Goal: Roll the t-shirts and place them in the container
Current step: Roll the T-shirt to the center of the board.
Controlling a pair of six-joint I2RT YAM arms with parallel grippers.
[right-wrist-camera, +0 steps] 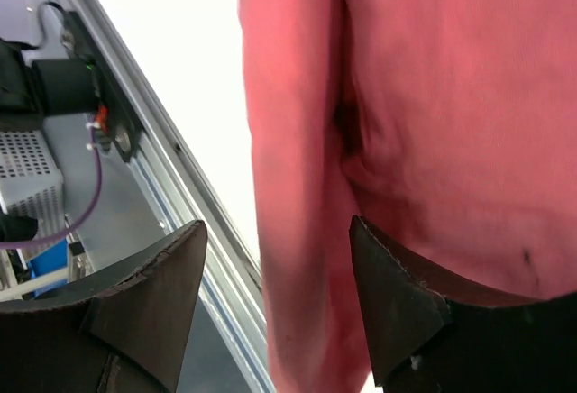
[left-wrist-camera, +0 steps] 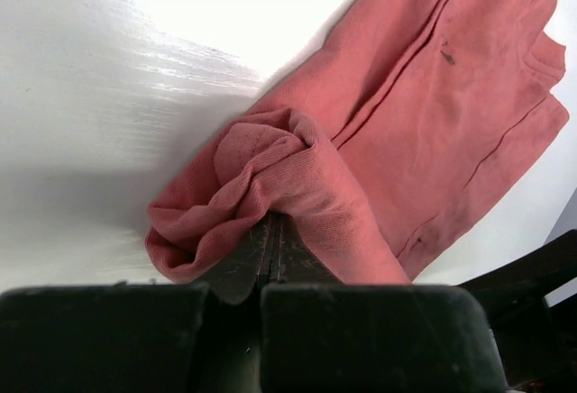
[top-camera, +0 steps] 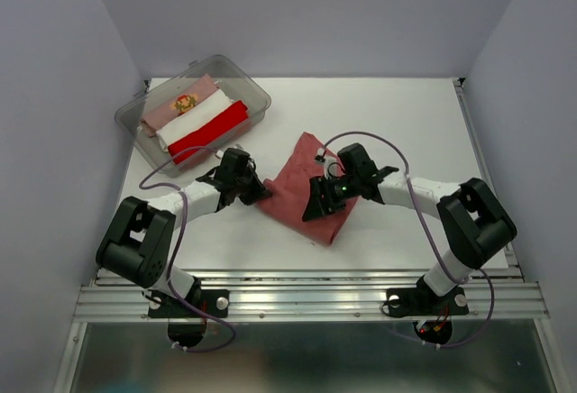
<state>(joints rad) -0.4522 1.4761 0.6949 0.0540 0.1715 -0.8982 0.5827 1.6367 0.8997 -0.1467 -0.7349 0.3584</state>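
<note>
Item: brick-red t-shirt [top-camera: 297, 177], folded, mid-desk [top-camera: 406, 132]. Left gripper [top-camera: 261, 193] is clenched on its bunched left corner; right gripper [top-camera: 314, 211] is spread above the near edge. We advise rolling evenly and tautly.

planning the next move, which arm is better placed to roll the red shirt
Probably left: the left gripper is shut on the bunched edge of the red shirt, while the right gripper sits open over the cloth, holding nothing.
</note>
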